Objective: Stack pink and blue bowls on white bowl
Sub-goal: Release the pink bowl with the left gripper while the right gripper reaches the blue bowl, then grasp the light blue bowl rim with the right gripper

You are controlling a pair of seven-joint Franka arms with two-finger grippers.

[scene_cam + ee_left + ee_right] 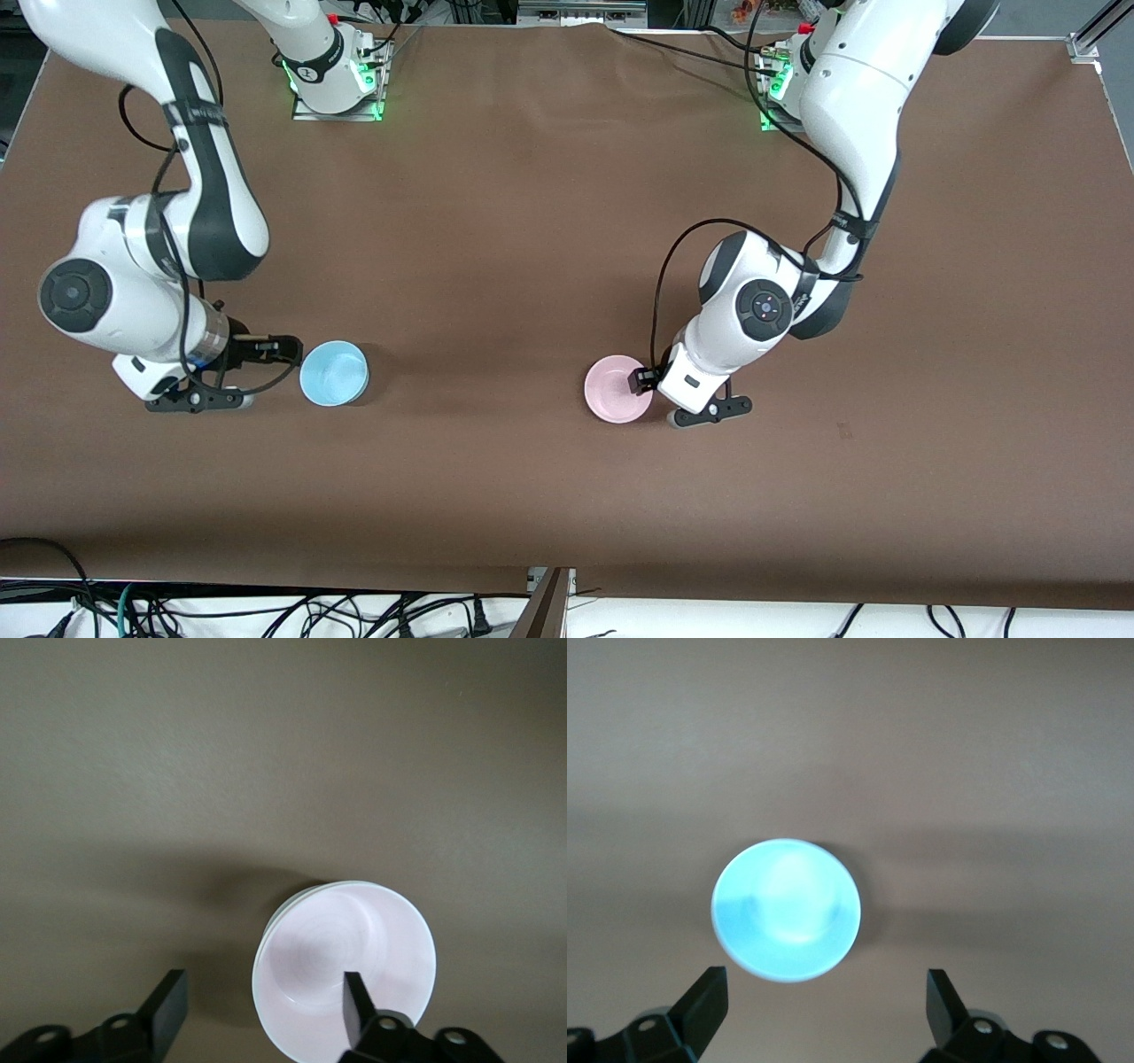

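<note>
The surface (549, 266) is covered in a matt brown sheet, faintly creased and cloth-like. The pink bowl (617, 388) looks like smooth plastic with a soft sheen, and so does the blue bowl (333, 373). The arms have glossy white and black shells; each claw's fingers (168, 1005) are matt black
</note>
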